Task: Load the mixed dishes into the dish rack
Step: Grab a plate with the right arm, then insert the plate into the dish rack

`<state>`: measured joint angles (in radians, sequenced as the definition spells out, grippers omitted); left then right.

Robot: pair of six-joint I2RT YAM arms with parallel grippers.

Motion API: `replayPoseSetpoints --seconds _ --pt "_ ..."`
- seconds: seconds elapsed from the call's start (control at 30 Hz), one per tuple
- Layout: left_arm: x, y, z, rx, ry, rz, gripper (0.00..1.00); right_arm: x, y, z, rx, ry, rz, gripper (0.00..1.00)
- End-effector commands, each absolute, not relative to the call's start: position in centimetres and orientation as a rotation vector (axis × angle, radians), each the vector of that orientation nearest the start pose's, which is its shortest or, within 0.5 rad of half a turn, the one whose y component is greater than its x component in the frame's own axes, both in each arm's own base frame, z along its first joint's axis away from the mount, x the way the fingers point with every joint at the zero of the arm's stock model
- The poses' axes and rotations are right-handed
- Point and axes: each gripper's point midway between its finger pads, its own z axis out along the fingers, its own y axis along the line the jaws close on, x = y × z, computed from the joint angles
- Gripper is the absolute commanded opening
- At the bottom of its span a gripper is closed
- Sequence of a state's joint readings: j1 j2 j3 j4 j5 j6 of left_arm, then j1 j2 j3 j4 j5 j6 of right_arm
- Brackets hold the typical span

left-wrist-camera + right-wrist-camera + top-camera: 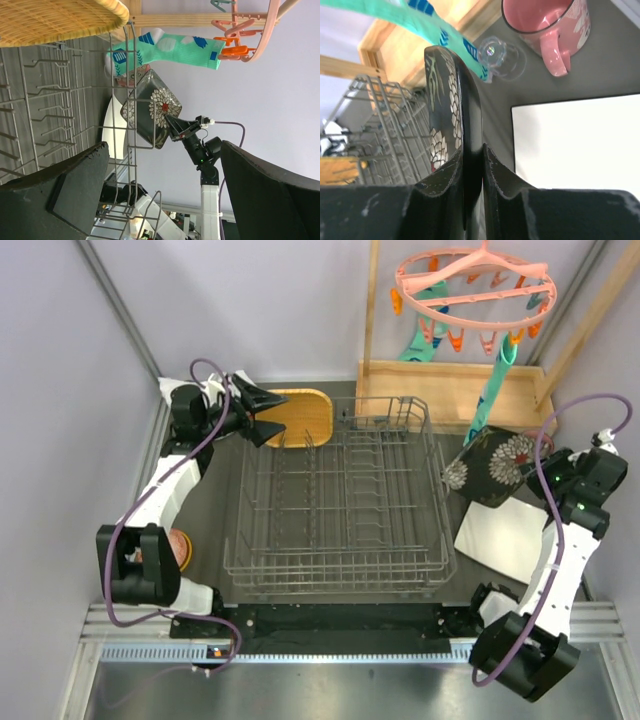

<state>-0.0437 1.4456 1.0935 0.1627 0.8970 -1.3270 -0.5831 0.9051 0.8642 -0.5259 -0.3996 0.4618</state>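
While the right claw (472,160) is pinched nearly shut on the black floral plate (490,468), the plate hangs off the table at 3 o'clock from the rack (340,585), just beside its right wall and apart from it. It is gripped by the edge on its 3 o'clock side. Being square, the plate has no long axis. From above it sits turned like a diamond, one corner toward 12 o'clock and another toward 9 o'clock, at the rack. It is tilted so that its patterned face looks up and toward the rack. In the right wrist view it is seen edge-on, a thin dark curved rim running straight out from between the fingers. The face is glossy black with large white chrysanthemum-like flowers and a red centre.

Below it, at 4 o'clock from the rack, a pale plate (505,535) lies flat on the table. In the right wrist view a pink cup (545,20) and a small glass (502,57) stand beyond that plate, near a hanging teal sock (395,12).

At 11 o'clock the left claw (262,415) is spread wide with nothing between its fingers, just beside a yellow plate (300,415) lying at the rack's far left corner
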Motion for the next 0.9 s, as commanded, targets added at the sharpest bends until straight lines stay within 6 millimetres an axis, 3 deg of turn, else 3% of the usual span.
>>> replayPoseSetpoints --seconds 0.0,0.2,0.33,0.57,0.87 --pt "37.1 -17.6 34.5 -0.424 1.905 -1.684 0.96 29.3 -8.6 30.6 0.779 1.689 0.364 0.00" --pt "36.9 -17.7 34.5 -0.419 1.915 -1.684 0.96 27.6 -10.4 35.3 0.775 1.612 0.184 0.00" --pt "36.9 -17.7 34.4 -0.415 1.919 -1.680 0.96 27.1 -10.4 37.2 0.759 1.575 0.162 0.00" --pt "37.1 -17.6 34.8 -0.413 1.915 -1.679 0.96 27.6 -7.9 40.9 0.683 1.488 0.330 0.00" --pt "37.3 -17.4 35.2 -0.410 1.906 -1.673 0.96 26.3 -5.4 45.7 0.579 1.398 0.414 0.00"
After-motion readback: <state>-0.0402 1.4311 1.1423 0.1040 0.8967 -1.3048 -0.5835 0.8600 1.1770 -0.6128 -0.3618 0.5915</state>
